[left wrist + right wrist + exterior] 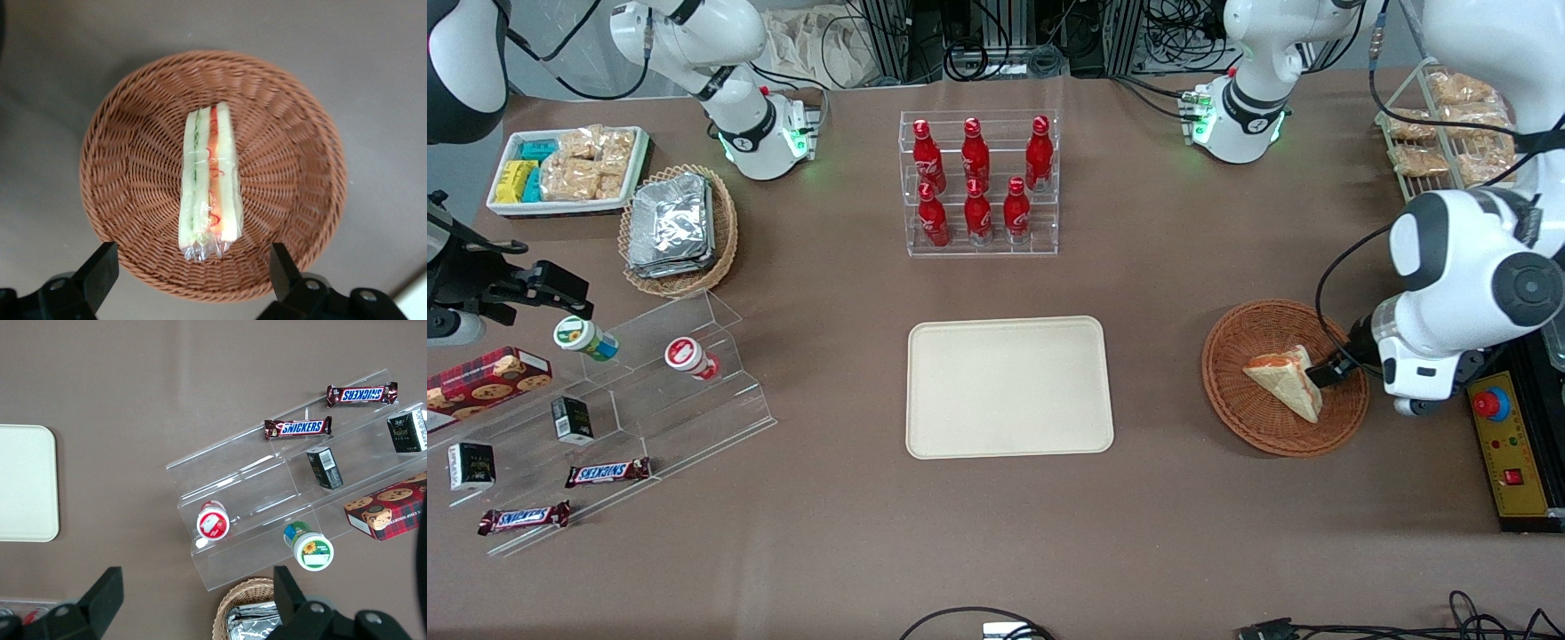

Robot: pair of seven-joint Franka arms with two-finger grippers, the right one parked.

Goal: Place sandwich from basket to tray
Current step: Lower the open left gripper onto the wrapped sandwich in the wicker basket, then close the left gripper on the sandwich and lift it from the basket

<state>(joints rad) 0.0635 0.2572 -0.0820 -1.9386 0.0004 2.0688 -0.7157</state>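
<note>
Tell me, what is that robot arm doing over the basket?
The arm's gripper hangs over the round brown basket with its fingers open, one on each side of the wrapped sandwich. The sandwich lies in the basket and nothing is holding it yet. The cream tray where it should go sits in the middle of the table with nothing on it. So the sandwich has not been picked up yet.
</note>
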